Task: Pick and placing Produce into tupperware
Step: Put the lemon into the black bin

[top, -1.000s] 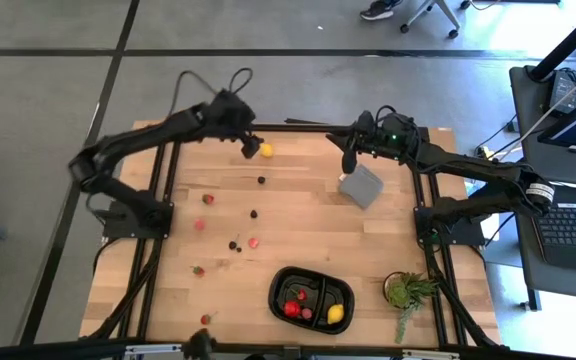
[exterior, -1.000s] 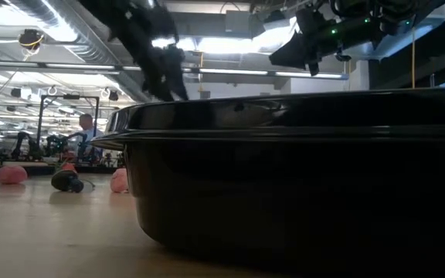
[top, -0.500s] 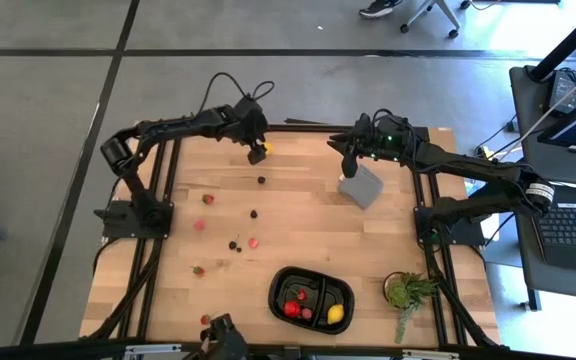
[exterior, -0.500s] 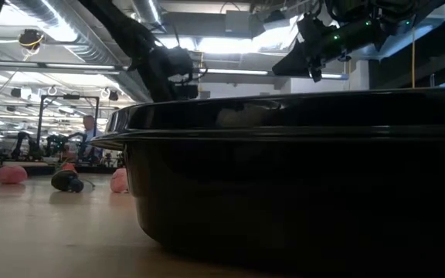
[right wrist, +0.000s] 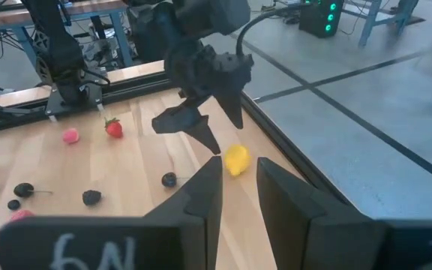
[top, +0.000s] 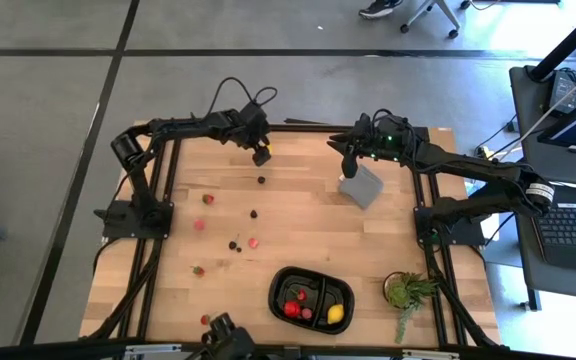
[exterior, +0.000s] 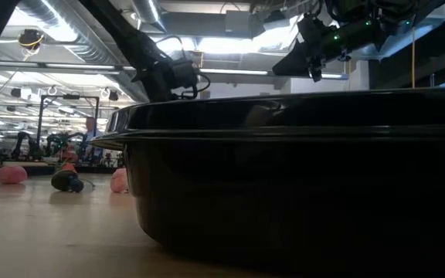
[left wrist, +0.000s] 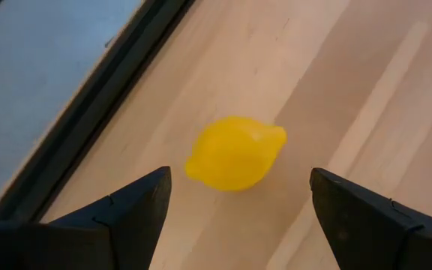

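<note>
Straddling a lemon [left wrist: 235, 152], left fingers [left wrist: 126, 214] stand released; overhead, the arm hides it.

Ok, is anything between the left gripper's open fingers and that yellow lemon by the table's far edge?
Nothing visible. The left gripper hangs open over the yellow lemon, which lies alone on bare wooden table, one finger on each side of it. The black edge rail runs beside it, not between.

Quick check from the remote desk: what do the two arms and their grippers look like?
Both arms are black, jointed, with looping black cables. The left gripper has two dark wedge-shaped fingers. The right gripper has dark flat fingers; green lights glow on its wrist, and white lettering marks its body.
</note>
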You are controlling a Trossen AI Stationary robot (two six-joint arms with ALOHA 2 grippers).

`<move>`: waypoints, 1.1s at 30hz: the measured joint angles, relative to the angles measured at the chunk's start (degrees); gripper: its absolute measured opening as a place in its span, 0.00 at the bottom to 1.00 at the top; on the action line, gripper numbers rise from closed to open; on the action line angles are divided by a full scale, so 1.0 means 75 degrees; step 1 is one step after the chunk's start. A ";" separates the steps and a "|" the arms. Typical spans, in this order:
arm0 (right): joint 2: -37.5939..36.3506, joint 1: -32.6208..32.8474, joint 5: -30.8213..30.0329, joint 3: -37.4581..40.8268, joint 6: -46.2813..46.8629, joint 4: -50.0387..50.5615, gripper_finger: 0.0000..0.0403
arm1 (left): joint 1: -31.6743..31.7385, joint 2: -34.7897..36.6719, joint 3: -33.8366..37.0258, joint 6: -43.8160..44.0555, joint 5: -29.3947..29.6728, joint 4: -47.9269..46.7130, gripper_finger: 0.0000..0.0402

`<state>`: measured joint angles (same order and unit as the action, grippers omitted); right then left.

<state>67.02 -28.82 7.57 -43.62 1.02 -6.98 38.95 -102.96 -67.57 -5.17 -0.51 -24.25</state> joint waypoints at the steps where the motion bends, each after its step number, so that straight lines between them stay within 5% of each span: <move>1: 0.0000 0.0002 -0.0003 0.0000 0.0000 0.0000 0.22 | 0.0001 0.0005 0.0000 0.0005 0.0002 0.0028 0.77; 33: 0.0000 0.0002 -0.0003 -0.0003 -0.0003 0.0000 0.22 | -0.0005 0.0023 0.0000 0.0012 -0.0082 0.0093 0.77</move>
<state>67.02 -28.80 7.55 -43.64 0.99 -6.98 38.92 -102.78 -67.57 -5.08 -1.13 -23.56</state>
